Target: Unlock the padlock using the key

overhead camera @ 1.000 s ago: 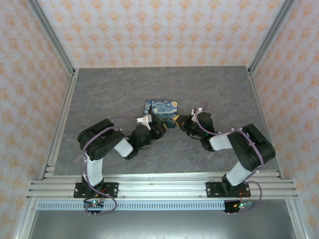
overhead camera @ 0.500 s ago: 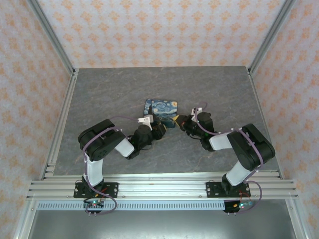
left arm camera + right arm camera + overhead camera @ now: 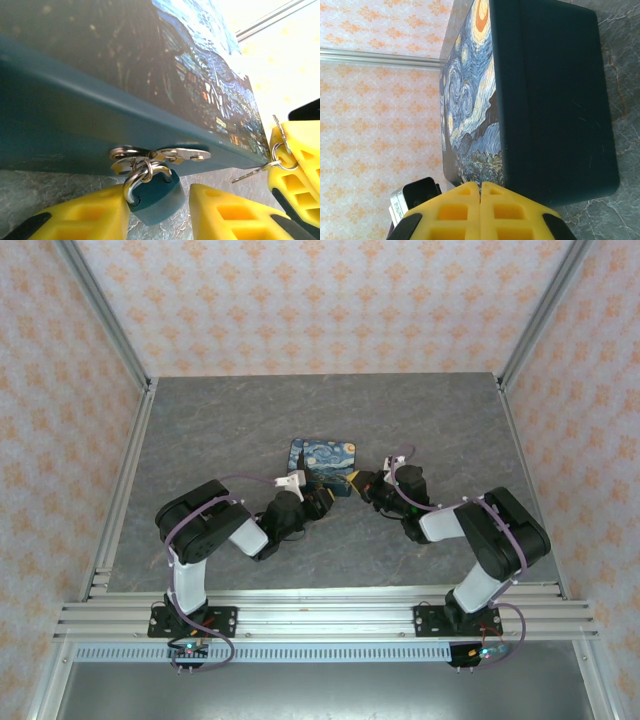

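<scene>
So here's where it sits: the painted box [image 3: 325,462] is mid-table [image 3: 200,440], and the padlock [image 3: 156,204] hangs off the metal hasp [image 3: 165,154] on the box's near side, shackle through the loop and body dangling just above the surface.

The left gripper [image 3: 160,196] is partly open with a yellow finger on each side of the lock body. The left finger looks like it's touching, but there's a clear gap on the right, so I'd say it has no hold on anything. The right gripper [image 3: 480,187] is squeezed fully shut. From the left wrist view it seems to be pinching the key [image 3: 250,173], with the key ring [image 3: 284,148] sitting at its fingertip, just right of the box's near corner.

What worries me:
- The lock isn't clamped. If the key pushes on it now, I'd guess it just swings on the hasp.
- If the left jaws close off-centre, they could shove the lock sideways or twist it.
- The key tip points past the box corner, toward the lock. I can't see the keyhole at all.
- The two grippers are really close together, so they could easily bump.
- The box may simply slide if pushed.
</scene>
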`<state>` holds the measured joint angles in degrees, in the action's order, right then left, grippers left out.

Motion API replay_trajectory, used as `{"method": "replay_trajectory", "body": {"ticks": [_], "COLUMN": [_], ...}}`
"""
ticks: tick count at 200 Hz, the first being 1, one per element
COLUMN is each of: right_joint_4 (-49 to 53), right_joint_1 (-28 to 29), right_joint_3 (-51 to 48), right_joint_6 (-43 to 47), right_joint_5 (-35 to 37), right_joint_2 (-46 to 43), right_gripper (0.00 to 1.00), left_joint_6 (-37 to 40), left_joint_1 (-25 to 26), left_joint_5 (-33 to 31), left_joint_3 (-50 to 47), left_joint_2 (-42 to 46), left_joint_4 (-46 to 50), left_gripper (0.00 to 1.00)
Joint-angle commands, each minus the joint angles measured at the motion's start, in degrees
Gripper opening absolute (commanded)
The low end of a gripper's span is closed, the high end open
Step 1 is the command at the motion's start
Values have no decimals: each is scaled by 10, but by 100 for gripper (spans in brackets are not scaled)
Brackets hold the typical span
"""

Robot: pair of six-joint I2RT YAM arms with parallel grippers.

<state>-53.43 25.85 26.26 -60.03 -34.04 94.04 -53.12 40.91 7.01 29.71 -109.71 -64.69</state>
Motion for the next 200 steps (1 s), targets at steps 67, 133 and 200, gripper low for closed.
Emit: {"method": "replay_trajectory", "body": {"ticks": [67,133,200], "right_joint_4": [34,29,29], "right_joint_1": [2,1,1], "right_joint_3": [-1,0,-1], "right_joint_6": [0,-3,-1], "right_joint_5": [0,-1,-1], "right_joint_2": [25,31,31], "right_gripper": [0,0,0], "left_joint_6": [-35,-43,-54], "left_joint_1": [11,12,12], "left_joint_5": [-16,-35,-65], "left_joint_3": [-24,-14,-6], "left_joint_2": [20,10,-18], "left_joint_4": [-67,-50,-17], "left_gripper": [41,41,39]}}
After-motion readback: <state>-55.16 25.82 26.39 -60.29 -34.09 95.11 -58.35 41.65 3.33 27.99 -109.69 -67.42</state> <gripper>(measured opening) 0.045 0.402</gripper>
